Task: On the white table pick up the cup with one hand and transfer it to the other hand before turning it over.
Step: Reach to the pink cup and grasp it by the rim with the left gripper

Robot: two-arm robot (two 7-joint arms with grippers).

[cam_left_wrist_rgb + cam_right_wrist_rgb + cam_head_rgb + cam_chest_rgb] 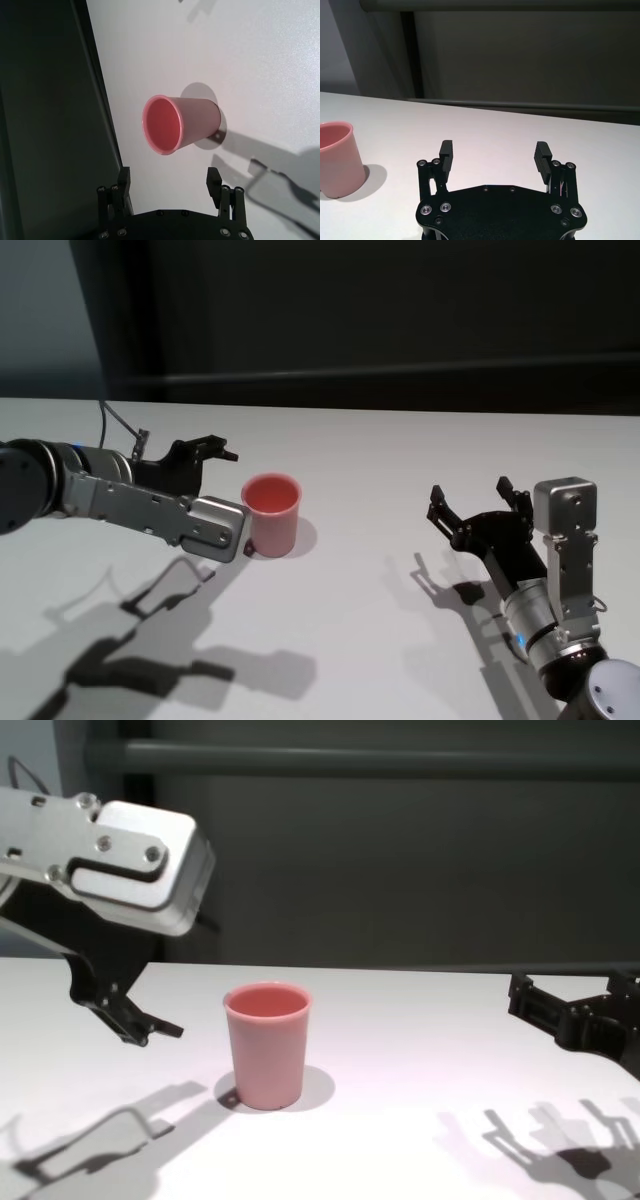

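Head view: left gripper hovers beside upright cup, fingers wide; right gripper idles apart, fingers wide, above white surface.

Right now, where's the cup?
The cup stands upright on the white table, left of centre in the head view, just beside the open left gripper and well apart from the right gripper.

One pink cup stands on one white desk, with two robot hands present, the left hand and the right hand.
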